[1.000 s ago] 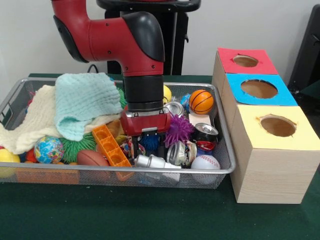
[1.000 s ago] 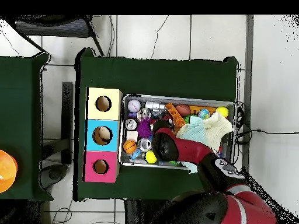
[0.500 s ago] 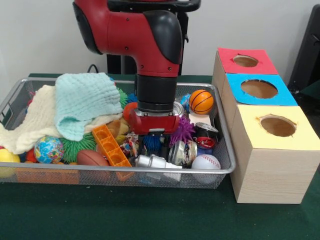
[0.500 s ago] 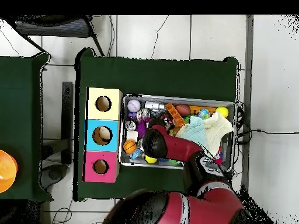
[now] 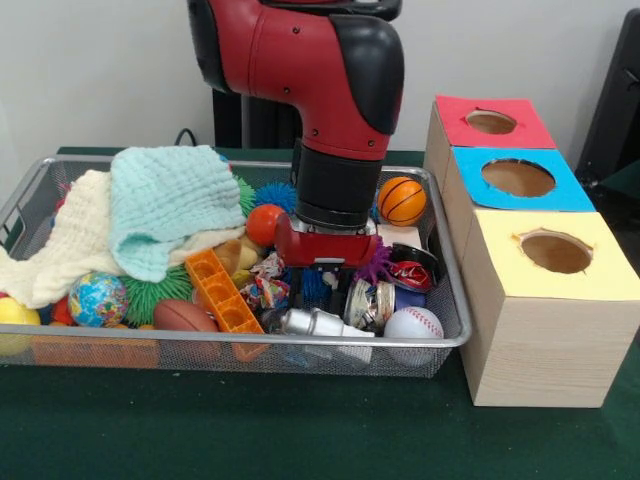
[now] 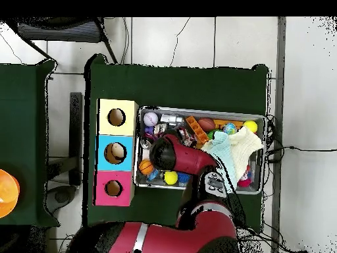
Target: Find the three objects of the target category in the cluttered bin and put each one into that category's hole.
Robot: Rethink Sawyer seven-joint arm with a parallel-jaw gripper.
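A wire mesh bin holds mixed clutter. My gripper hangs low in its right part, under the red wrist, over a blue spiky ball. Around it lie a silver crushed can, a second can, a red and black can, a purple spiky ball and a baseball. A basketball sits behind. Three boxes stand to the right, with a red-topped hole, a blue-topped hole and a yellow-topped hole. In the overhead view the arm hides the gripper.
A mint cloth and a cream cloth cover the bin's left half. Near them are an orange brick, a football, a globe ball, a green spiky ball and an orange-red ball.
The arm has swung to the right in the front view, toward the cans. The orange-red ball and a blue spiky ball at the back now show.
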